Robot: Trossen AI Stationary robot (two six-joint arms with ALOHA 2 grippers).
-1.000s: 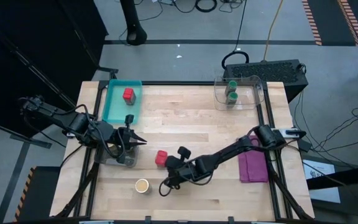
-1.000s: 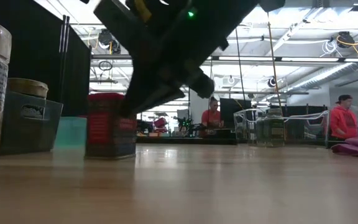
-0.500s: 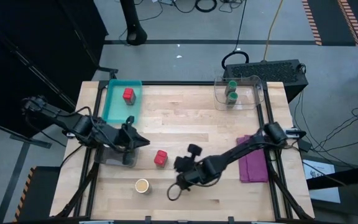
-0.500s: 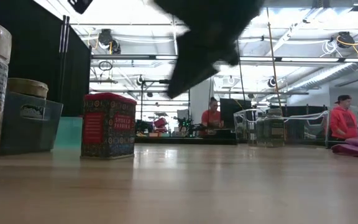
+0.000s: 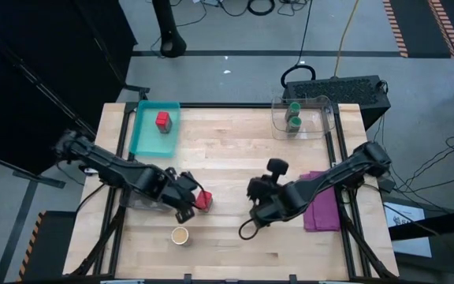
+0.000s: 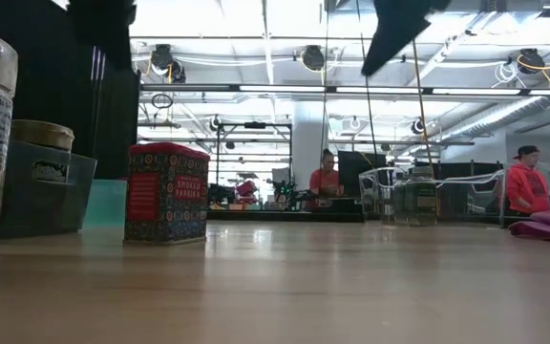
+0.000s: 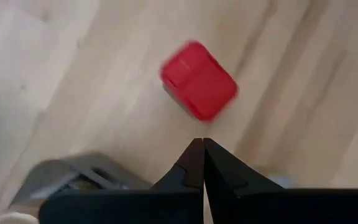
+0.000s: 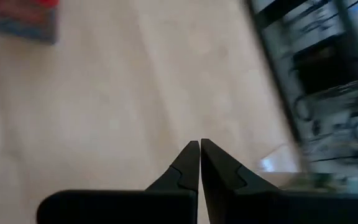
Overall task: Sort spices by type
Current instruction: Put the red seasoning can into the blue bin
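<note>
From above, the left claw [image 5: 189, 203] hangs just left of a red spice tin [image 5: 204, 200] at lower centre of the tabletop [image 5: 235, 158]. A second red tin [image 5: 163, 120] sits in the teal tray [image 5: 143, 136] at upper left, two green-lidded jars [image 5: 294, 115] in a clear bin [image 5: 319, 118] at upper right, and a tan jar [image 5: 180, 235] stands alone near the bottom edge. The right claw [image 5: 260, 180] is drawing back at lower centre-right, beside the purple cloth [image 5: 320, 211].

At tabletop level, the red tin [image 6: 167, 194] stands upright left of centre, untouched.

The left wrist view shows the red tin [image 7: 199, 79] ahead of the fingers [image 7: 191, 165], which are pressed together, empty.

The right wrist fingers [image 8: 192, 163] are also closed on nothing.

The step in hand looks like fetching the loose red tin; next the left claw must open, straddle it, grip, and carry it to the tray.
</note>
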